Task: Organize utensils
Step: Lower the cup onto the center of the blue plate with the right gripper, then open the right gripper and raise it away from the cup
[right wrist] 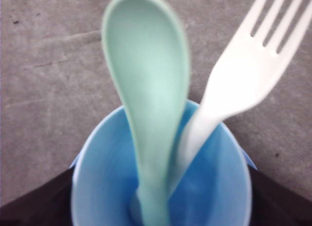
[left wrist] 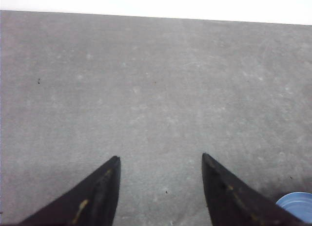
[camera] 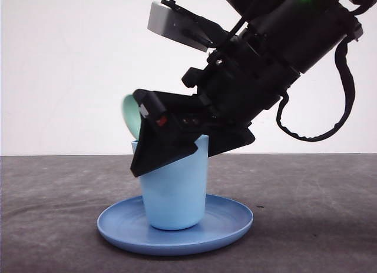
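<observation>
Right gripper (camera: 168, 146) at rim of light blue cup (camera: 175, 193), fingers straddling cup in wrist view; released or clenched, cannot tell. Mint-green spoon (right wrist: 148, 84) and white fork (right wrist: 243, 75) both stand handle-down inside cup, heads leaning out over rim. Cup upright on round blue plate (camera: 232, 223). Left gripper (left wrist: 161, 187) spread, holding nothing, above bare grey table (left wrist: 146, 80). Judgement: both utensils placed; task looks nearly complete, only right arm's retreat left.

A light blue cup (camera: 175, 193) stands upright on a round blue plate (camera: 230, 220), in the middle of the dark grey table (camera: 318, 214) before me.
</observation>
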### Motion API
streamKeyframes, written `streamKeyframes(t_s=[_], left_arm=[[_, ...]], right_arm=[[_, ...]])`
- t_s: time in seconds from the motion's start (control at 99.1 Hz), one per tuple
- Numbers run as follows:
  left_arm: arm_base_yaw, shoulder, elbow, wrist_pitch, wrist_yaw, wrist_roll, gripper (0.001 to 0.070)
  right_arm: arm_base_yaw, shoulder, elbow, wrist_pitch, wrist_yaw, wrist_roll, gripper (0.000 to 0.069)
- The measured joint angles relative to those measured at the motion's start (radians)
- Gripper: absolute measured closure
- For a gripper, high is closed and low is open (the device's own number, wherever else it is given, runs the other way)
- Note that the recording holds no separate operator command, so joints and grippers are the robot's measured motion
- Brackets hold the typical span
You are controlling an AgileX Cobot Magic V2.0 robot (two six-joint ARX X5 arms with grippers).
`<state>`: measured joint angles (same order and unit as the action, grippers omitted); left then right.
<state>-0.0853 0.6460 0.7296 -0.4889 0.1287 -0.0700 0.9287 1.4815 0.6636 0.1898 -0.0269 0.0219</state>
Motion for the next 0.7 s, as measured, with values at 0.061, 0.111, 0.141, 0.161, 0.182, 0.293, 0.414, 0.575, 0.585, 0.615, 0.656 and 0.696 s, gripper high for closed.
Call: streamKeyframes(t_s=[0.061, 0.111, 0.141, 0.161, 0.182, 0.293, 0.414, 0.575, 0.585, 0.615, 0.656, 0.696], left_arm=[[0.0, 0.0, 0.0, 0.0, 0.0, 0.0, 0.0393], [0.0, 0.0, 0.0, 0.0, 0.0, 0.0, 0.0393], [0.0, 0.0, 0.0, 0.0, 0.0, 0.0, 0.0393], [0.0, 0.0, 0.0, 0.0, 0.0, 0.0, 0.0393], [0.0, 0.0, 0.0, 0.0, 0.0, 0.0, 0.0393], [0.0, 0.0, 0.0, 0.0, 0.0, 0.0, 0.0393], [0.0, 0.0, 0.0, 0.0, 0.0, 0.0, 0.0393], [0.0, 0.0, 0.0, 0.0, 0.0, 0.0, 0.0393], [0.0, 0.0, 0.0, 0.0, 0.0, 0.0, 0.0393], [0.0, 0.0, 0.0, 0.0, 0.0, 0.0, 0.0393], [0.0, 0.0, 0.0, 0.0, 0.0, 0.0, 0.0393], [0.0, 0.0, 0.0, 0.0, 0.0, 0.0, 0.0393]], right_arm=[[0.001, 0.0, 0.0, -0.004, -0.001, 0.0, 0.0098], [0.001, 0.0, 0.0, -0.008, 0.0, 0.0, 0.0065], [0.001, 0.0, 0.0, -0.012, 0.0, 0.0, 0.0045], [0.001, 0.0, 0.0, -0.014, 0.0, 0.0, 0.0032], [0.001, 0.0, 0.0, -0.018, -0.001, 0.0, 0.002], [0.0, -0.011, 0.001, -0.092, 0.006, 0.0, 0.0011], [-0.008, -0.069, 0.015, -0.252, 0.048, 0.0, 0.0011], [-0.05, -0.174, 0.073, -0.537, 0.069, 0.0, 0.0011], [-0.055, -0.181, 0.077, -0.557, 0.072, 0.0, 0.0011], [-0.07, -0.202, 0.088, -0.617, 0.082, 0.0, 0.0011], [-0.096, -0.229, 0.103, -0.692, 0.094, 0.0, 0.0011], [-0.127, -0.259, 0.116, -0.757, 0.103, 0.001, 0.0011]])
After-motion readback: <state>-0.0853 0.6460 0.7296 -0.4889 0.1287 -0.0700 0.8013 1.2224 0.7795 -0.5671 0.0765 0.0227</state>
